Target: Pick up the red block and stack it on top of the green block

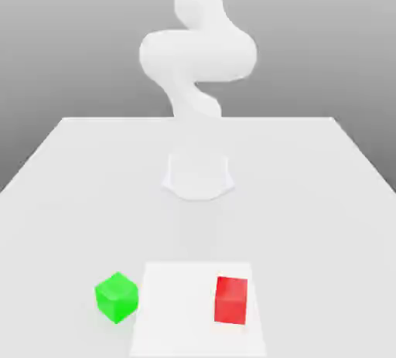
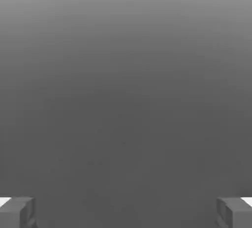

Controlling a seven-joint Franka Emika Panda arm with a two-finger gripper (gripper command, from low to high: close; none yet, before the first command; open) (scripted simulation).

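- Red block [image 1: 231, 301] sits lower right of centre in the exterior view, on the white panel [image 1: 174, 310]
- probably light, stiff, not too slippery; I'd pinch two opposite side faces
- looks nearly square-on, cube, so no real long axis
- gripper [image 2: 126, 213] fingers spread wide, holding nothing

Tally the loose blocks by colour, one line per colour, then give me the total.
Red blocks: 1, the red block on the white square
Green blocks: 1, the green block toward the exterior view's left
Total: 2
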